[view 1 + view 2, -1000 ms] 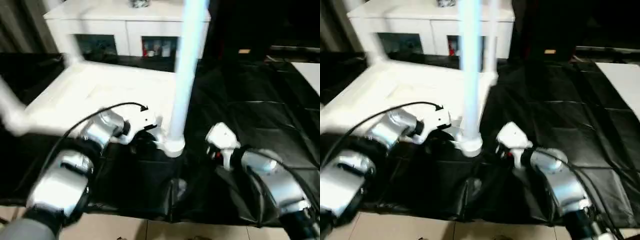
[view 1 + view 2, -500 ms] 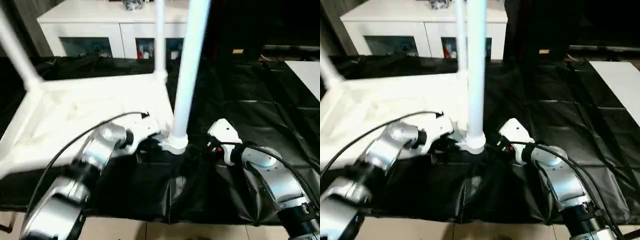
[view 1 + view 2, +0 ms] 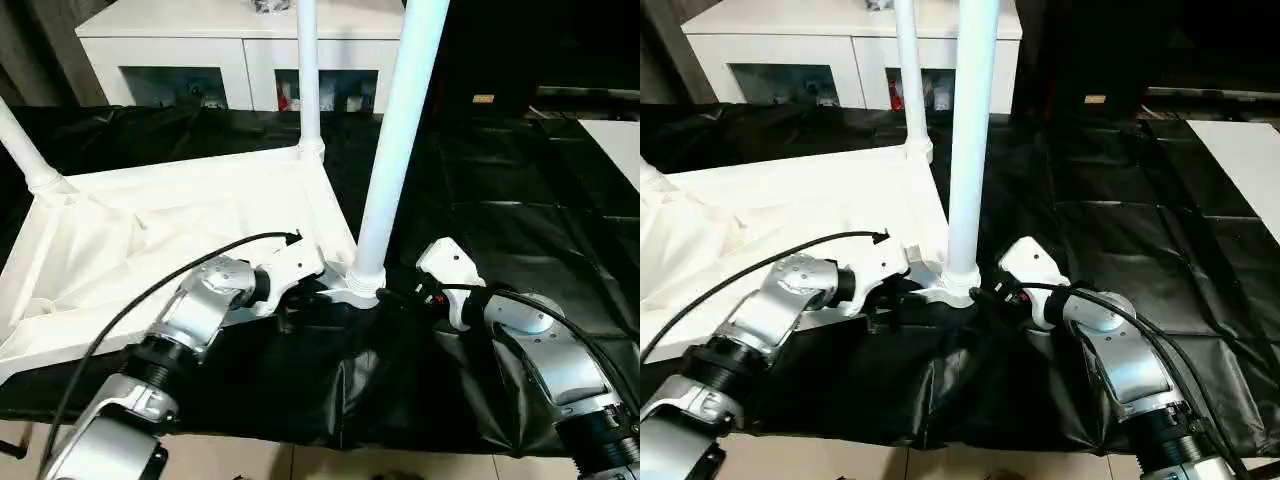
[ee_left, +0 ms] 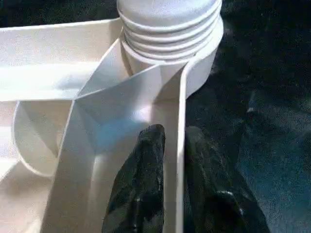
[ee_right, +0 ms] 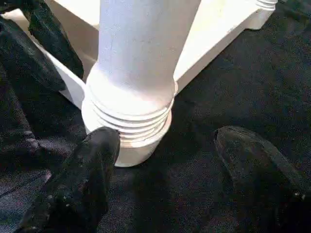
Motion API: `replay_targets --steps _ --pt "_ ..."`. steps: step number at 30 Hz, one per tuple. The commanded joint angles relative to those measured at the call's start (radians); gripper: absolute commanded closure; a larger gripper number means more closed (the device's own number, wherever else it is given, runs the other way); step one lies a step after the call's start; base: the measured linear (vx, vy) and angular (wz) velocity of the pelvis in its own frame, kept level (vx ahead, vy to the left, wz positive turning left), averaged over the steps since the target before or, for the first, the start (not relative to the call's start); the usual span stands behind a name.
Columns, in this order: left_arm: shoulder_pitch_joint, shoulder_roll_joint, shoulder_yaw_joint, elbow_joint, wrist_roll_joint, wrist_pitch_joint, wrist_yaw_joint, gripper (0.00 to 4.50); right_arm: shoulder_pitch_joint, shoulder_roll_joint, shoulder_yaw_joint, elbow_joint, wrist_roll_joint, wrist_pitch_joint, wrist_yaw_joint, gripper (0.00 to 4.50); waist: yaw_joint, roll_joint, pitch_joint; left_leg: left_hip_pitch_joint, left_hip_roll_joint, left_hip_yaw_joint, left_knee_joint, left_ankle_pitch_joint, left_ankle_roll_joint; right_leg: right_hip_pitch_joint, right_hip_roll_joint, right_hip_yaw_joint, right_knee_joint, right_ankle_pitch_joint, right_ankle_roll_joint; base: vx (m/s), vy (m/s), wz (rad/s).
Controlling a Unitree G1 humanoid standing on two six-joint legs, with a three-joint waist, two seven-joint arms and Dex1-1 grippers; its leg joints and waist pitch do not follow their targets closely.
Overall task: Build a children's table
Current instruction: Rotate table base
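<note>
Left gripper pinches the children's table rim wall beside the corner leg. Right gripper spread open at that leg's base, one finger touching.

White table on a black sheet

The table top and its round legs are plain white, the nearest leg tinged pale blue. Silver forearms end in black fingers. Behind the table, a white cabinet has dark glass fronts. The black sheet is glossy and creased.
</note>
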Motion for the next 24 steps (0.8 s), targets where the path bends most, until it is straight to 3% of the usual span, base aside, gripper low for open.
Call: replay_targets --steps 1,8,15,21,24 --pt "0.004 0.020 -0.003 0.011 0.016 0.000 0.005 3.66 -0.019 -0.008 -0.003 0.008 -0.008 -0.010 0.005 0.87 0.005 -0.014 -0.059 0.001 0.028 -0.009 -0.073 -0.206 0.066 0.049 -0.045 0.025 -0.074 -0.214 -0.228 0.000 0.000 0.00" --pt "0.000 0.039 -0.017 0.022 0.011 -0.011 -0.011 3.66 -0.020 -0.009 -0.004 0.010 -0.003 -0.015 0.011 0.87 0.005 -0.013 -0.059 0.001 0.028 -0.009 -0.072 -0.198 0.067 0.050 -0.045 0.025 -0.072 -0.190 -0.235 0.000 0.000 0.00" --pt "0.016 0.048 -0.013 0.004 -0.002 -0.017 -0.018 4.27 -0.021 0.000 -0.025 0.011 0.028 -0.024 0.021 0.87 0.005 -0.014 -0.059 0.001 0.029 -0.008 -0.072 -0.197 0.068 0.050 -0.046 0.025 -0.071 -0.186 -0.241 0.000 0.000 0.00" --pt "0.026 0.042 -0.004 -0.004 -0.032 -0.049 -0.022 4.47 -0.019 0.026 -0.064 0.003 0.116 -0.024 0.069 0.87 0.005 -0.017 -0.063 0.000 0.029 -0.007 -0.069 -0.174 0.084 0.052 -0.046 0.025 -0.067 -0.158 -0.246 0.000 0.000 0.00" --pt "0.040 0.029 -0.005 -0.016 -0.051 -0.069 -0.033 4.50 -0.008 0.029 -0.081 -0.003 0.187 0.010 0.130 0.53 0.006 -0.017 -0.063 0.000 0.030 -0.007 -0.068 -0.167 0.094 0.053 -0.047 0.025 -0.065 -0.137 -0.257 0.000 0.000 0.00"
